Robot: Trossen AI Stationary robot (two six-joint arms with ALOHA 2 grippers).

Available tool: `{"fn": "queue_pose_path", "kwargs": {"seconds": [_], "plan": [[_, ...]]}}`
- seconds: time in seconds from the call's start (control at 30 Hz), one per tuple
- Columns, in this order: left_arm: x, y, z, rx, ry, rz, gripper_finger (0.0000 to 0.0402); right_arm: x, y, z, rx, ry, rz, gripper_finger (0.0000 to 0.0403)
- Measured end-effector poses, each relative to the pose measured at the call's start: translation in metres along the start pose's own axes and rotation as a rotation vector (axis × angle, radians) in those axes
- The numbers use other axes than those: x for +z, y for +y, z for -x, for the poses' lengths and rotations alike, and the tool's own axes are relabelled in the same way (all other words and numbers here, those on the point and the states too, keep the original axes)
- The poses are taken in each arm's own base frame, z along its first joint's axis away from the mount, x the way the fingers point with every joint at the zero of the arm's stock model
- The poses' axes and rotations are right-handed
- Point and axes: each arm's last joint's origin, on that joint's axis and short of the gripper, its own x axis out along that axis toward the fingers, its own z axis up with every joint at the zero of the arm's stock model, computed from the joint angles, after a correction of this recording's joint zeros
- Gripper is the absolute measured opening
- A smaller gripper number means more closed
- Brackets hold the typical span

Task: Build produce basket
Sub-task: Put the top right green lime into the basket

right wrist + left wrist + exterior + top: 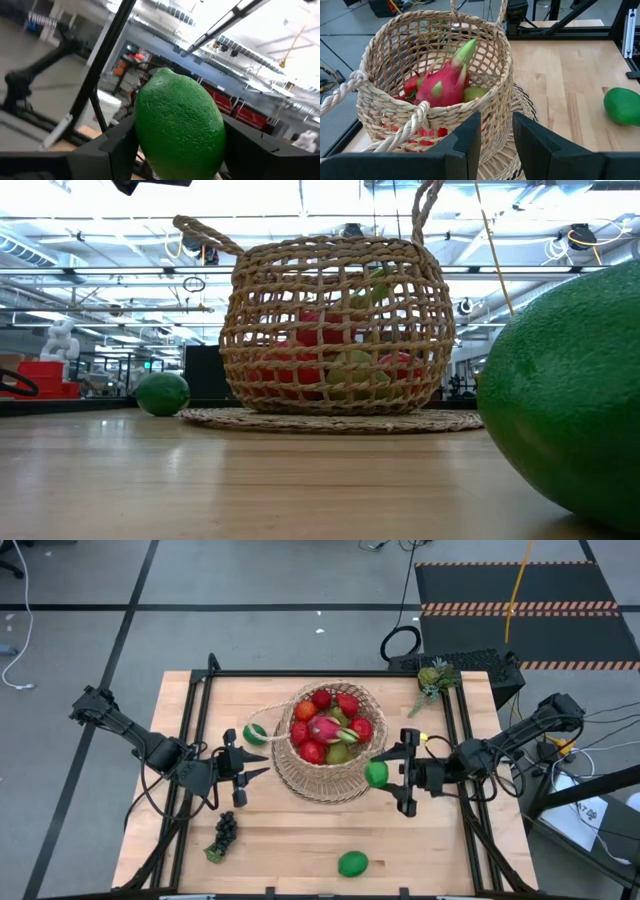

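The tan woven basket (325,772) stands mid-table on a flat round woven mat (330,420). It holds red round fruits (347,705), a pink dragon fruit (445,85) and green pears (342,752). My right gripper (386,775) hangs just right of the basket, shut on a green lime (376,773). My left gripper (258,764) is open at the basket's left side, facing its wall, with nothing between its fingers (470,140). Loose on the table lie a second lime (255,733), a third lime (352,863) and dark grapes (224,833). My right gripper pinches the lime by its two opposite sides (142,135) between its two fingers. They come from the table's right, roughly level and tipped a little upward. The lime is lifted clear of the table, close beside the basket's right wall.
A small green plant-like item (435,675) lies at the far right corner. Black frame rails (195,720) run along the table's left and right sides. Bare wood lies between the basket and the near edge, apart from the grapes and the front lime (570,400).
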Motion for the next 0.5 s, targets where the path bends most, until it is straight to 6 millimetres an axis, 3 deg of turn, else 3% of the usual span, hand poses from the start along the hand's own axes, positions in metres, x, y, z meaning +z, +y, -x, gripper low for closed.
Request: {"fn": "queue_pose_path", "kwargs": {"seconds": [0.5], "plan": [[0.0001, 0.0, 0.0, 0.0, -0.001, 0.0, 0.0113, 0.0062, -0.0037, -0.0011, -0.032, -0.083, -0.508, 0.0235]]}}
